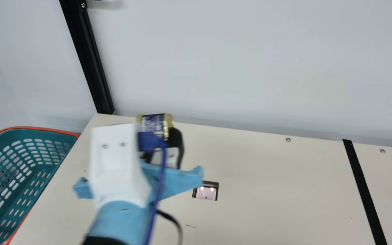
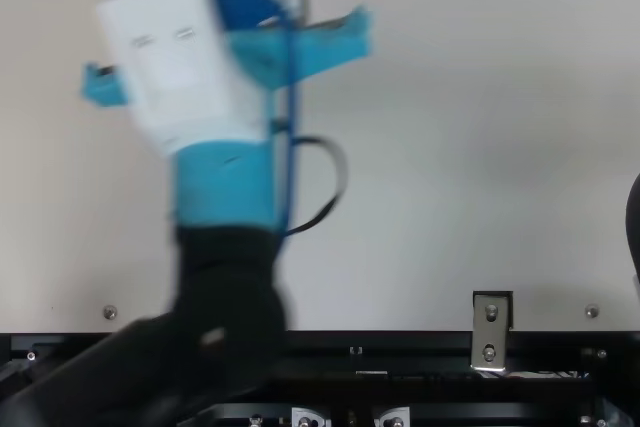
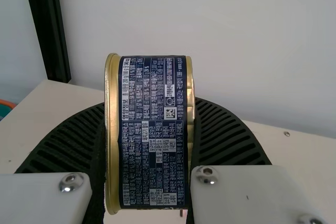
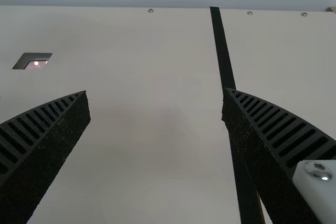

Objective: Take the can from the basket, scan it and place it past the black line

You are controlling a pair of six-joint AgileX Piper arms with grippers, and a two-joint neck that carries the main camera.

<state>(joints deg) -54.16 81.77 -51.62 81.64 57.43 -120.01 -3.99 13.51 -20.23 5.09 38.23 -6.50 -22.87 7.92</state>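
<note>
Navy and gold: one can (image 3: 152,129), printed label around it, turned on its side and held aloft. Main view places it up and to the left of the scanner (image 1: 206,193).

Left gripper (image 1: 175,139): ribbed fingers (image 3: 226,135) closed upon the can's two flat ends.

Right gripper (image 4: 155,92): fingers spread wide, nothing between them; over the table (image 1: 274,190), on the scanner's black-line side.

Teal basket (image 1: 46,131), slotted, orange along its edge: left of the scanner in the main view. Black line (image 1: 364,187): right of the scanner, well apart. Scanner: dark frame, pinkish face, small lights lit.
</note>
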